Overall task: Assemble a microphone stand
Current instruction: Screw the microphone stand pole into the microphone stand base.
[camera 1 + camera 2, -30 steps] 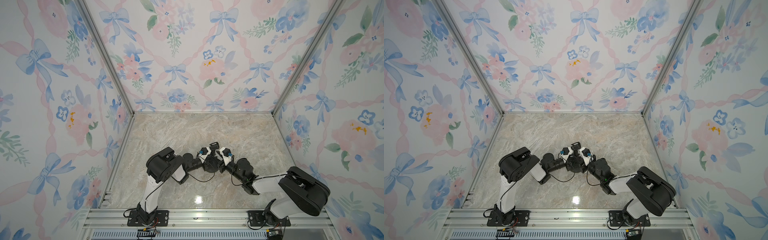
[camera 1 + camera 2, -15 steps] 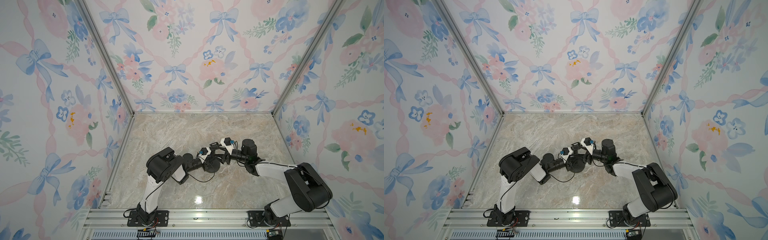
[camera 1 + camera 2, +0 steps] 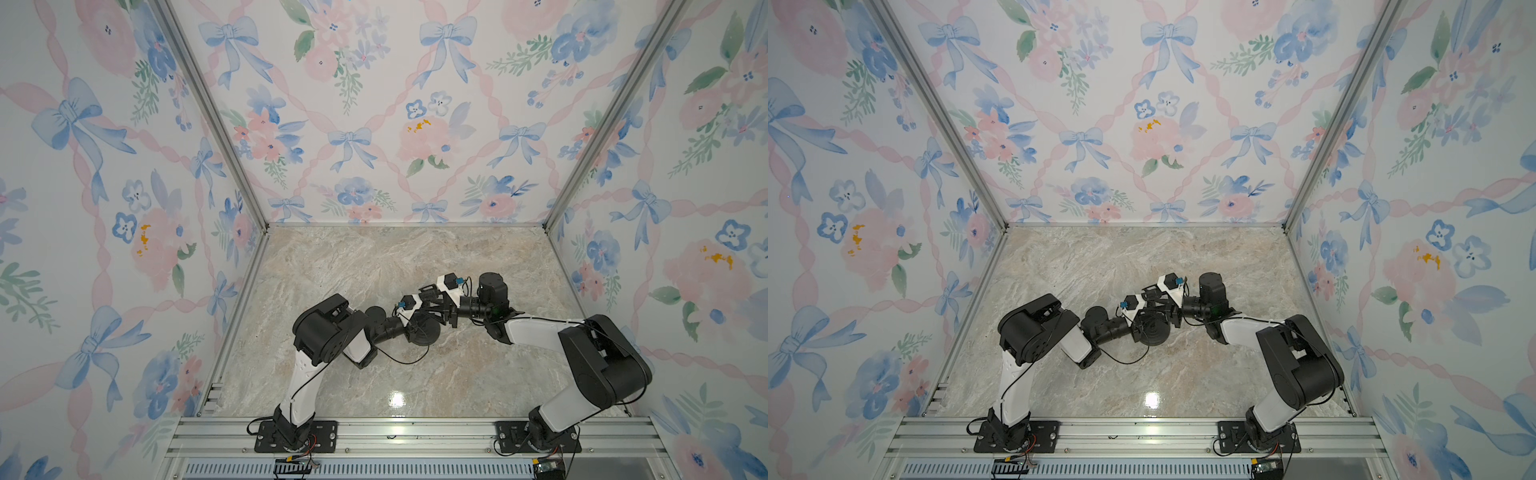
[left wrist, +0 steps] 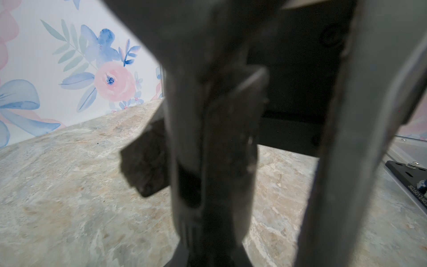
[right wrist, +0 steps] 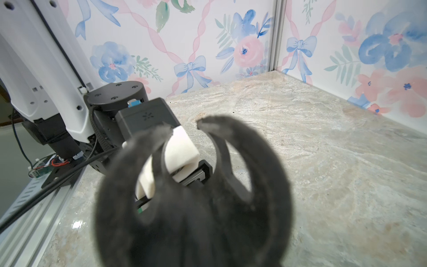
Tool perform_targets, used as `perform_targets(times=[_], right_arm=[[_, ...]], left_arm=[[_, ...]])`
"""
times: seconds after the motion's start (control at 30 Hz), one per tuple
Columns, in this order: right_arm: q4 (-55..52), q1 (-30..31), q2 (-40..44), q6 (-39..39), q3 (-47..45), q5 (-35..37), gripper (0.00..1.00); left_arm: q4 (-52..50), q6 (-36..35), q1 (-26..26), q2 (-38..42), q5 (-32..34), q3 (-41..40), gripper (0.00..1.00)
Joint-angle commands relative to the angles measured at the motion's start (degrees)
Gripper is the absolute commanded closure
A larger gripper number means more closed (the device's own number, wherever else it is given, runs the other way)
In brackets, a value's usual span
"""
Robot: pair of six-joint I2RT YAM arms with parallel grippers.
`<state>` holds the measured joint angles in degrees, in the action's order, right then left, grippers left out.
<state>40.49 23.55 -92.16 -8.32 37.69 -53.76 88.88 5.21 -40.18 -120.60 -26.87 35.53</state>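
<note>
Since both grippers meet at the disc (image 3: 424, 331), the fit turns on how the clip (image 5: 208, 185) lines up with that disc. The left gripper (image 3: 420, 319), jaws slightly apart, sits over the disc and nearer it; whether it pinches the rim I cannot tell. The right gripper (image 3: 438, 309) is just beside the disc, the clip close before it, its hold unclear. The clip's mouth opens toward the left gripper; the rod is hidden, so its long axis is unknown.
</note>
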Motion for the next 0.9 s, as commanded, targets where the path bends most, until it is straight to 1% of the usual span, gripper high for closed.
perform_targets(times=[0.0, 0.03, 0.07, 0.1, 0.13, 0.17, 0.2, 0.27, 0.3, 0.4, 0.43, 0.53, 0.6, 0.63, 0.73, 0.8, 0.87], right_arm=[[-0.78, -0.53, 0.75, -0.06, 1.42, -1.26, 0.73], [-0.81, -0.61, 0.8, -0.25, 1.51, -1.19, 0.8], [-0.13, -0.61, 0.89, -0.25, 1.28, -0.08, 0.9], [1.63, -0.47, 0.89, 0.24, 0.59, 1.19, 0.97], [3.41, -0.22, 0.84, 0.58, -0.1, 2.63, 0.98], [6.24, 0.29, 0.8, 1.91, -1.34, 5.76, 1.0], [8.08, 0.95, 0.75, 2.48, -2.44, 7.53, 1.0], [12.37, 3.66, 0.97, 2.62, -5.24, 16.18, 1.0], [12.62, 5.43, 1.31, 1.52, -6.36, 19.89, 1.0], [16.02, 13.25, 2.02, -1.34, -10.34, 36.91, 1.0], [19.26, 16.27, 1.41, -0.76, -11.8, 43.31, 1.0], [31.42, 21.73, -2.17, 2.56, -16.13, 56.5, 1.0], [37.03, 24.64, -5.23, 2.76, -18.09, 63.11, 1.0], [37.27, 25.93, -5.93, 2.3, -18.34, 66.02, 1.0], [35.29, 28.72, -6.86, 2.86, -18.01, 71.35, 1.0], [35.96, 31.28, -7.48, 2.21, -18.0, 75.92, 1.0], [36.1, 32.97, -7.83, 1.89, -17.68, 78.79, 1.0]], left_arm=[[1.82, 0.9, 0.28, -1.15, -1.45, 0.41, 0.92], [1.82, 0.87, 0.28, -1.11, -1.4, 0.42, 0.92], [1.83, 0.96, 0.28, -1.09, -1.26, 0.42, 0.91], [1.82, 1.03, 0.22, -1.18, -1.17, 0.37, 0.9], [1.82, 1.12, 0.27, -1.21, -0.86, 0.42, 0.89], [1.82, 1.28, 0.24, -1.19, -0.45, 0.42, 0.88], [1.82, 1.38, 0.23, -1.15, -0.24, 0.51, 0.87], [1.82, 1.59, 0.26, -1.28, 0.15, 0.5, 0.87], [1.8, 1.64, 0.24, -1.2, 0.31, 0.5, 0.87], [1.76, 1.69, 0.12, -1.22, 0.63, 0.43, 0.87], [1.83, 1.65, 0.13, -1.19, 0.7, 0.42, 0.87], [1.9, 1.57, 0.15, -1.16, 0.77, 0.33, 0.87], [1.91, 1.55, 0.14, -1.15, 0.77, 0.31, 0.87], [1.91, 1.55, 0.13, -1.04, 0.84, 0.26, 0.87], [1.91, 1.38, 0.16, -0.89, 0.94, 0.08, 0.87], [1.91, 1.29, 0.18, -0.9, 1.03, -0.02, 0.87], [1.91, 1.29, 0.15, -0.97, 1.21, -0.03, 0.87]])
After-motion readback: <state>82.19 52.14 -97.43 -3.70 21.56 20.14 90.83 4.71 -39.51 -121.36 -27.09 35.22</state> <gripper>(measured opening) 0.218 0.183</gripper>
